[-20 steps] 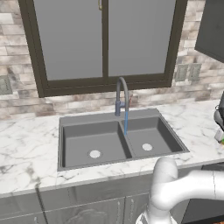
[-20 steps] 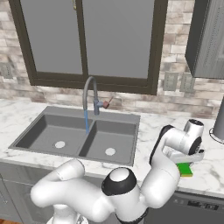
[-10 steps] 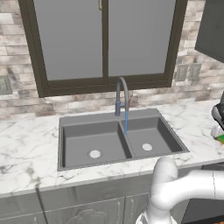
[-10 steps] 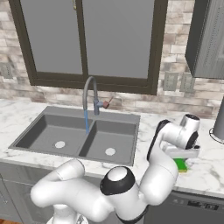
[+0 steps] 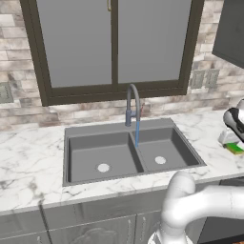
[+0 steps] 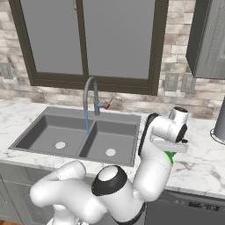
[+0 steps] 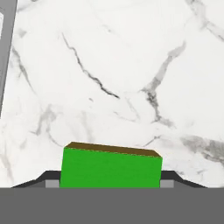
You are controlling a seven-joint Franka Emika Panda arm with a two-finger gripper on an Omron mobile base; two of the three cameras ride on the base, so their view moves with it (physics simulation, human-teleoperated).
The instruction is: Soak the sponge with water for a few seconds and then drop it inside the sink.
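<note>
1. The worktop (image 7: 131, 65) below the pincer (image 7: 110, 183) is smooth white marble with thin grey veins; the wall behind is pale, mottled brick with a dark-framed window (image 6: 88, 41) of flat grey panes.
2. The sink (image 5: 95, 143), well off to the pincer's left, is a dark grey matte rectangle, split into two basins by a centre divider, each with a round pale drain. An arched grey faucet (image 5: 133, 102) rises behind the divider, and a thin blue stream of water (image 5: 137, 133) falls from its spout.
3. The sponge (image 7: 110, 168) is a small rectangular block, bright flat green on its broad face, with a brownish-yellow layer along one edge (crisp corners).
4. It sits squarely between the two dark finger tips (image 7: 168, 183), which press against its two ends: the pincer is closed on the sponge, holding it just above the marble.
5. The white arm bends up from the base, its wrist over the worktop to the right of the sink, hand pointing down.
</note>
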